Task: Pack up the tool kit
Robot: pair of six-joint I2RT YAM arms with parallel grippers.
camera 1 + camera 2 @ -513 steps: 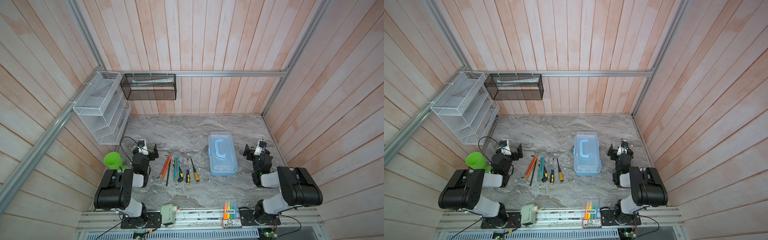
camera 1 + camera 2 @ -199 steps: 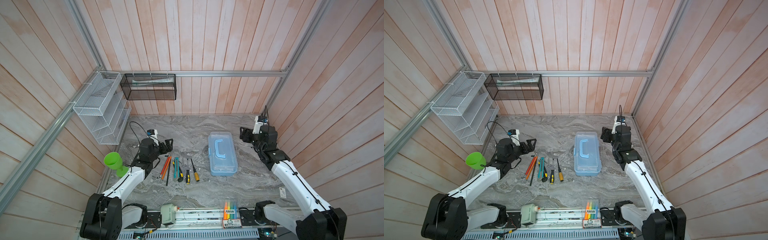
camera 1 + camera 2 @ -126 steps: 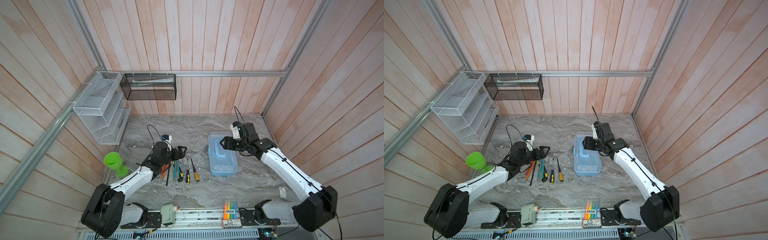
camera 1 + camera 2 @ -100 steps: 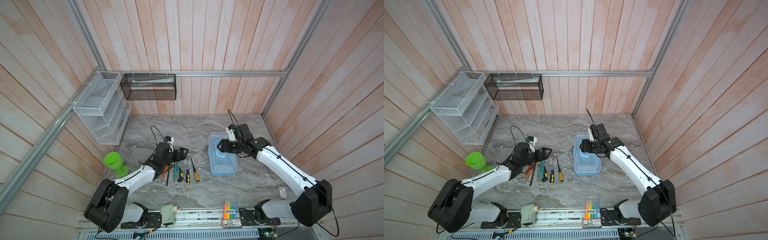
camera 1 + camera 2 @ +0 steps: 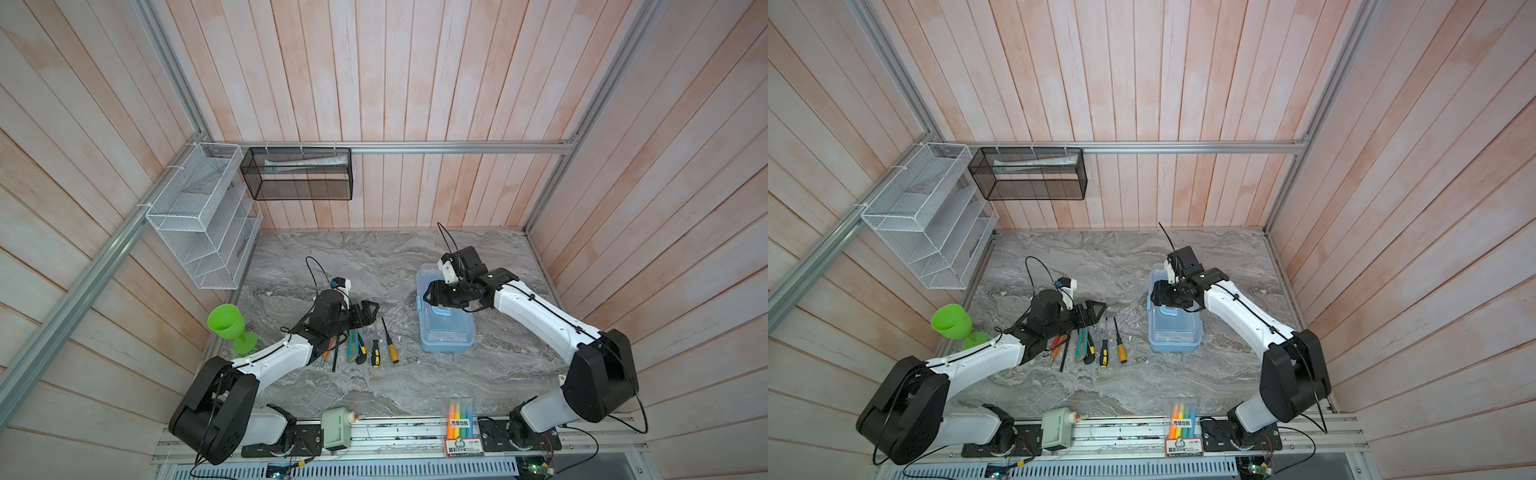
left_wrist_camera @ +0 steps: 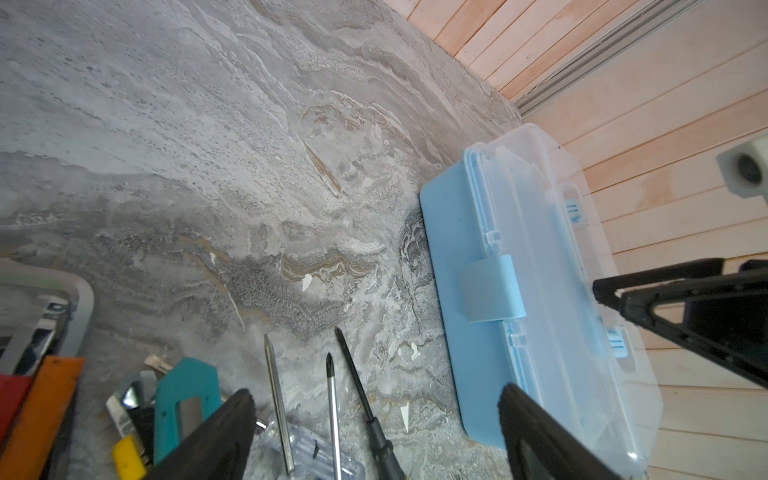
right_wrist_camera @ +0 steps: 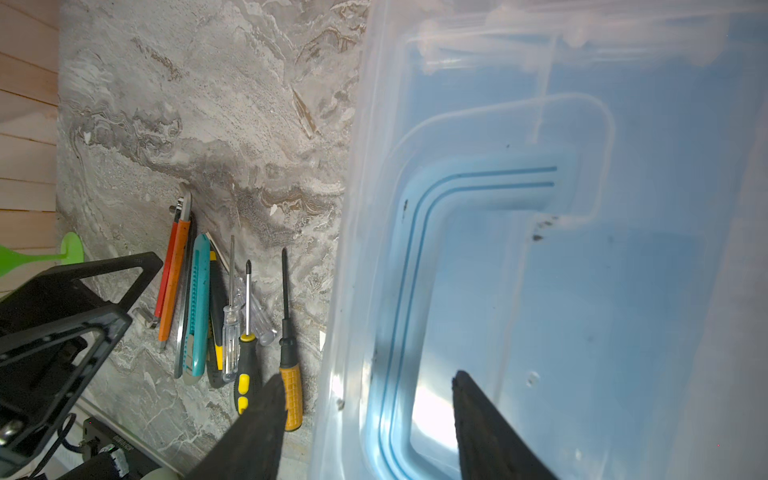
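My right pincer point(image 7: 365, 419) hangs over the tool case point(image 5: 444, 320), jaws parted and empty, straddling the case's near long edge in its wrist view: one finger outside the wall, the other above the clear lid point(image 7: 582, 249). My left pincer point(image 5: 368, 309) is spread wide and holds nothing, hovering over the tips of the tools laid in a row on the tabletop point(image 5: 374, 257), well left of the case.

The risks, as I judge them: the lid is smooth, glossy plastic, so a finger pressing on it could skate off or shove the light case across the polished marble-patterned surface. The latch point(image 6: 490, 289) is still down, so nothing can go in yet. The screwdrivers point(image 7: 266, 332) are thin, round-shafted and packed close to the teal utility knife point(image 7: 197, 303) and orange-handled tools point(image 7: 172, 270); a wide grab might scatter or roll neighbours.
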